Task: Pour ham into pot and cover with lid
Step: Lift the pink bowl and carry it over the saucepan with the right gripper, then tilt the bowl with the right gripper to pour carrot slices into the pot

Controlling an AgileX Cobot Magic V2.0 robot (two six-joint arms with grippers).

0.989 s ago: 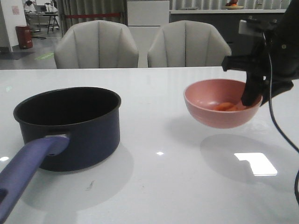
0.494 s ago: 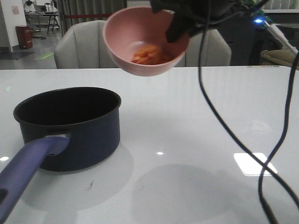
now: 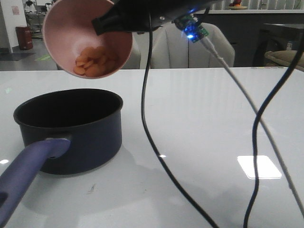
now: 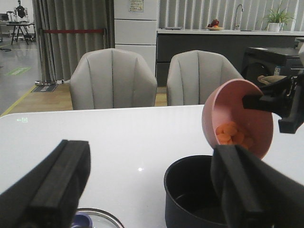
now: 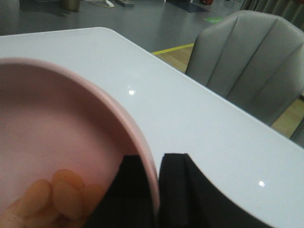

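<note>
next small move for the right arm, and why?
Probably tip the pink bowl further. The right tool pinches its rim, holding it tilted above the pot, but the ham still sits inside and nothing is falling yet.

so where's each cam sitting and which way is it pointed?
Front view: looks forward over the table at the pot; the right arm holds the tilted pink bowl of ham above it.
Left wrist view: on the left arm, facing across the table toward the chairs; the open left gripper frames pot, bowl and the lid.
Right wrist view: on the right arm, close on the bowl rim pinched by the right gripper.
Shared: bowl and ham appear in all three.
</note>
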